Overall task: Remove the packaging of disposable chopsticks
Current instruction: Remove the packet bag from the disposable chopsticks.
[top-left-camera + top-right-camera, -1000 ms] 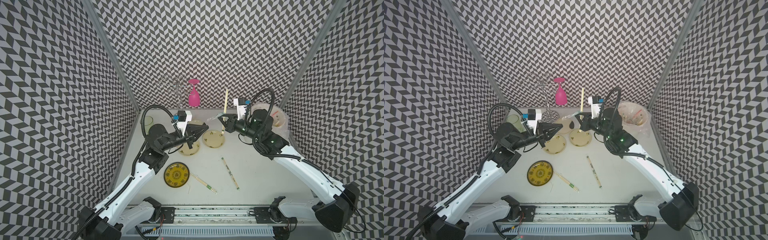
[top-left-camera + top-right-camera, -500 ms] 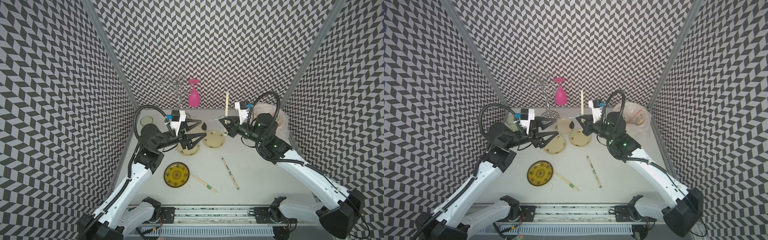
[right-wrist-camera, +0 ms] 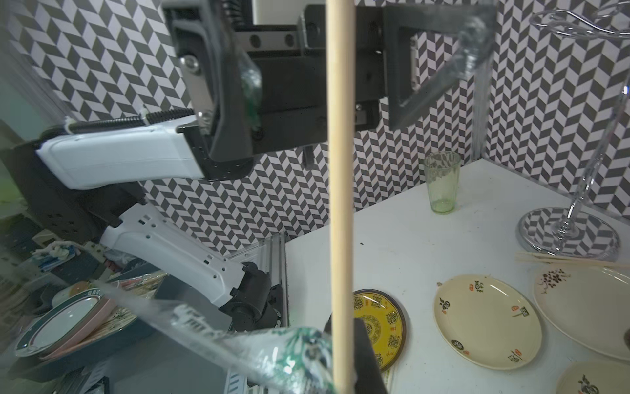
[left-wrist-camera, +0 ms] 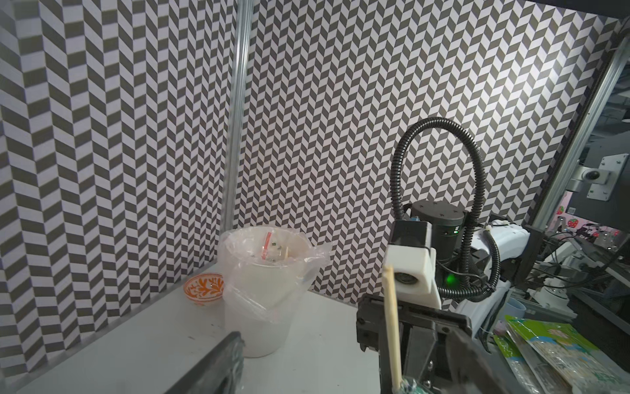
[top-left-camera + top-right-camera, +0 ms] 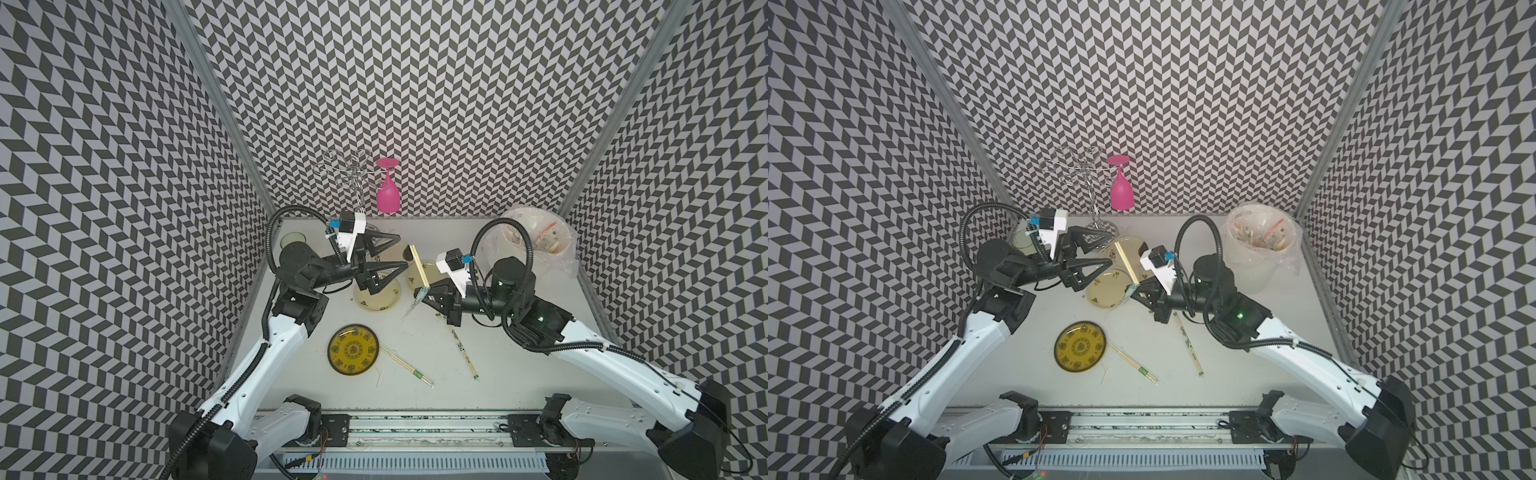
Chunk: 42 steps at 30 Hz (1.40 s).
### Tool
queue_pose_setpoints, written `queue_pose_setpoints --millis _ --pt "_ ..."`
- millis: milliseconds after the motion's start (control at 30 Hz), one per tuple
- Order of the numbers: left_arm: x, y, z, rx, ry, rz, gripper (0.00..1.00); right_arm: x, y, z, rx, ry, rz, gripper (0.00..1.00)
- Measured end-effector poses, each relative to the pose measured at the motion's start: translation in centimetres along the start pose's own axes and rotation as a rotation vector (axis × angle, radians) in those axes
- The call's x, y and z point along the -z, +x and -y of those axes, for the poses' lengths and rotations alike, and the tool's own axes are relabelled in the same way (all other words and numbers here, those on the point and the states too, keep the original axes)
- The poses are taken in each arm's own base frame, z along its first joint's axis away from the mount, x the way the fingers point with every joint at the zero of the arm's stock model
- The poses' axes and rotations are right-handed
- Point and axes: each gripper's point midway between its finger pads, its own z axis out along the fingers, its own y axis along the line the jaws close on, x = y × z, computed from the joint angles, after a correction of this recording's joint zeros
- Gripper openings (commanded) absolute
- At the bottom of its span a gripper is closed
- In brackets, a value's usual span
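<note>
Glimpsed in bag-lined bucket [image 5: 1258, 270]: wrapper scraps [image 5: 1262, 235], hard to make out. Pinched in right gripper [image 5: 426, 293]: chopsticks [image 5: 419, 266], sleeve [image 5: 417, 302] bunched at their base. Spread wide: left gripper [image 5: 402, 250].

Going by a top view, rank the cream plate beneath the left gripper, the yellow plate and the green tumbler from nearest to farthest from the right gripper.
1. Cream plate: just beside the right gripper, which is shut on a chopstick pair; it lies below the open left gripper.
2. Yellow plate: toward the front, left of centre.
3. Green tumbler: back left corner.
</note>
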Motion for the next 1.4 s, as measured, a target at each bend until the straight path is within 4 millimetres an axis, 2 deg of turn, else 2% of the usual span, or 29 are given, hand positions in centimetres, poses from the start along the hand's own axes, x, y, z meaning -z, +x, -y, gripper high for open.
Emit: queue_pose_setpoints --millis 167,333,400,433,567,600,733,767,833,900,967,1067,1167,1333,1400 --pt "-0.3 0.3 0.6 0.013 0.03 -0.01 0.72 -0.9 0.1 -0.8 0.023 -0.034 -0.013 0.0" --pt "-0.4 0.4 1.1 0.012 0.052 -0.018 0.66 -1.4 0.1 -1.1 0.035 -0.051 -0.024 0.0" --pt "-0.5 0.6 1.4 0.015 0.067 -0.024 0.55 -1.6 0.0 -1.1 0.034 -0.053 -0.029 0.0" --pt "-0.6 0.6 1.7 0.015 0.079 -0.028 0.47 -1.7 0.1 -1.1 0.034 -0.053 -0.031 0.0" --pt "-0.9 0.8 2.5 0.012 0.115 -0.038 0.05 -1.9 0.4 -1.0 0.026 -0.052 -0.044 0.0" --pt "-0.9 0.9 2.7 0.01 0.121 -0.04 0.0 -2.0 0.5 -0.9 0.022 -0.049 -0.048 0.0" --pt "-0.9 1.0 2.9 0.028 0.13 -0.046 0.0 -2.1 0.6 -0.5 0.046 -0.028 -0.048 0.0" --pt "-0.9 0.9 2.9 0.029 0.127 -0.045 0.0 -2.1 0.6 -0.4 0.047 -0.025 -0.048 0.1" --pt "-0.9 0.8 2.7 0.026 0.115 -0.037 0.0 -2.1 0.5 -0.1 0.037 -0.008 -0.045 0.43" --pt "-0.8 0.5 2.5 0.02 0.1 -0.027 0.0 -2.0 0.5 0.1 0.037 0.009 -0.042 0.67" --pt "-0.4 0.0 2.2 0.009 0.079 -0.011 0.0 -1.9 0.6 0.2 0.038 0.015 -0.045 0.72" --pt "0.2 -0.9 1.9 -0.014 0.05 0.015 0.0 -1.8 0.8 0.4 0.042 0.031 -0.055 0.71" --pt "0.7 -1.5 1.6 -0.029 0.025 0.032 0.0 -1.5 1.6 0.7 0.046 0.055 -0.088 0.63" --pt "1.1 -1.9 1.2 -0.029 0.002 0.043 0.0 -0.5 3.2 1.0 0.051 0.089 -0.132 0.32" --pt "1.2 -2.0 1.3 -0.027 0.001 0.044 0.0 -0.3 3.6 1.2 0.053 0.103 -0.141 0.28"
